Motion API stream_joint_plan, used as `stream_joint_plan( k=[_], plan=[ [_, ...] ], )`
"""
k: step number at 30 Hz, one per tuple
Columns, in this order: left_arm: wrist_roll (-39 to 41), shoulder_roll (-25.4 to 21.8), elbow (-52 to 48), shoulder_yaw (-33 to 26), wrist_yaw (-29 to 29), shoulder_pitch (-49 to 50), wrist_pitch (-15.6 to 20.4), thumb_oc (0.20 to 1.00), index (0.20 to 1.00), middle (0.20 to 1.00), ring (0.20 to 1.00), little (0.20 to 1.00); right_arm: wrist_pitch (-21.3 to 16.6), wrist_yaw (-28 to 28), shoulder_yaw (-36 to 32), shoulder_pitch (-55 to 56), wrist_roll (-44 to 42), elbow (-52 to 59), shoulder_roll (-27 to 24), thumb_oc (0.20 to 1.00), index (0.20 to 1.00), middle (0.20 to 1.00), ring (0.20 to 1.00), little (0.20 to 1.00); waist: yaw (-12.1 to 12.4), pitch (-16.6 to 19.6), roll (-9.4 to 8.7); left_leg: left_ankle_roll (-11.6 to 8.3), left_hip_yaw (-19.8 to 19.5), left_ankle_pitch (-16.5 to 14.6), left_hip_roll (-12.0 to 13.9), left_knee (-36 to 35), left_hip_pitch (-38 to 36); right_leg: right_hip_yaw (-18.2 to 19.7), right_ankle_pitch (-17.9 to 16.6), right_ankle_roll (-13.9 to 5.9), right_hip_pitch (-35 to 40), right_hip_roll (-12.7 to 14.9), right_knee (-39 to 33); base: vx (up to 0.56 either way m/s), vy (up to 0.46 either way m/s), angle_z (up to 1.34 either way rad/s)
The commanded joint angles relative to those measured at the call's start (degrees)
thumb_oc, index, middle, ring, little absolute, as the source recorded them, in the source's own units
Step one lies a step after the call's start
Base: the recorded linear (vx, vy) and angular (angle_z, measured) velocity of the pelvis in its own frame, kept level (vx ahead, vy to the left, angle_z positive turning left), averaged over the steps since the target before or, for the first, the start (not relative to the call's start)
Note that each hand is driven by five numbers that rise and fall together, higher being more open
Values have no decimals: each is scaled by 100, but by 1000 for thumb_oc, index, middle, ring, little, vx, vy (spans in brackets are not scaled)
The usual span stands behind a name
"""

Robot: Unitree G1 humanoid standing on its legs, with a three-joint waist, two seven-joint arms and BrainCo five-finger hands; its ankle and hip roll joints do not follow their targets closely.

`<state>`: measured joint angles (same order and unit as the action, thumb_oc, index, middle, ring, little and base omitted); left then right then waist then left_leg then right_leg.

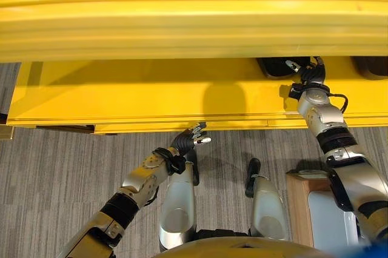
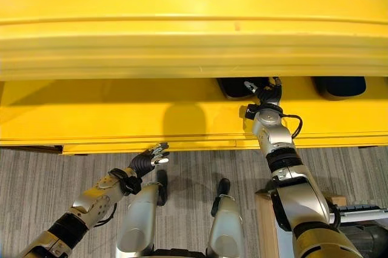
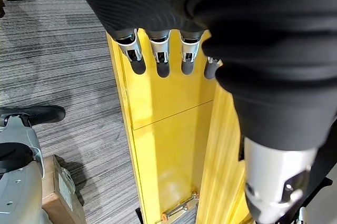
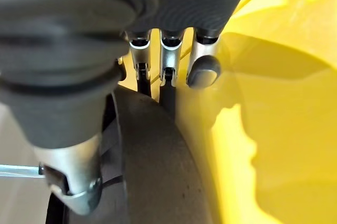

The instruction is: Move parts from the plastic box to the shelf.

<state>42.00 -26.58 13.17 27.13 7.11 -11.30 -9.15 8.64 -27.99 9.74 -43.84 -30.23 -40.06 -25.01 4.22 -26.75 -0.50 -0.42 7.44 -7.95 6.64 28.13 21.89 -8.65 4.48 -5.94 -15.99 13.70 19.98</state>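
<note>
Yellow shelf (image 1: 151, 97): right hand (image 2: 264, 95) at dark part (image 4: 152, 166); left hand (image 1: 189, 137) relaxed, empty.

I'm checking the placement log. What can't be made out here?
- The dark part, eye views: the upper shelf board covers its far side.
- The right hand, right wrist view: the part hides whether it grips.
- The second dark part, right eye view: mostly under the same board.
</note>
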Motion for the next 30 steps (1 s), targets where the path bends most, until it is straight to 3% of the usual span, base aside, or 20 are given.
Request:
stream_joint_plan(
  k=[1,19,30],
  plan=[
    [-3,48,-596,-209,141,-129,250,1000,1000,1000,1000,1000,629,517,424,537,-411,-347,404,1000,1000,1000,1000,1000,278,-242,112,57,-112,-185,-157,-259,-209,-59,385,-2,289,-115,421,10,-9,3],
    [-101,17,-645,-255,109,-92,184,1000,1000,1000,1000,1000,806,583,603,828,-398,-27,652,1000,1000,1000,1000,1000,273,-198,34,81,-94,-202,-155,-229,-176,-40,390,-5,369,-170,339,0,0,0],
    [-166,46,-712,-313,76,-29,172,1000,1000,1000,1000,1000,783,1041,825,1121,-111,354,708,1000,1000,1000,1000,1000,251,-189,5,64,-77,-170,-136,-234,-138,-40,395,6,357,-184,322,0,0,0]
  ],
)
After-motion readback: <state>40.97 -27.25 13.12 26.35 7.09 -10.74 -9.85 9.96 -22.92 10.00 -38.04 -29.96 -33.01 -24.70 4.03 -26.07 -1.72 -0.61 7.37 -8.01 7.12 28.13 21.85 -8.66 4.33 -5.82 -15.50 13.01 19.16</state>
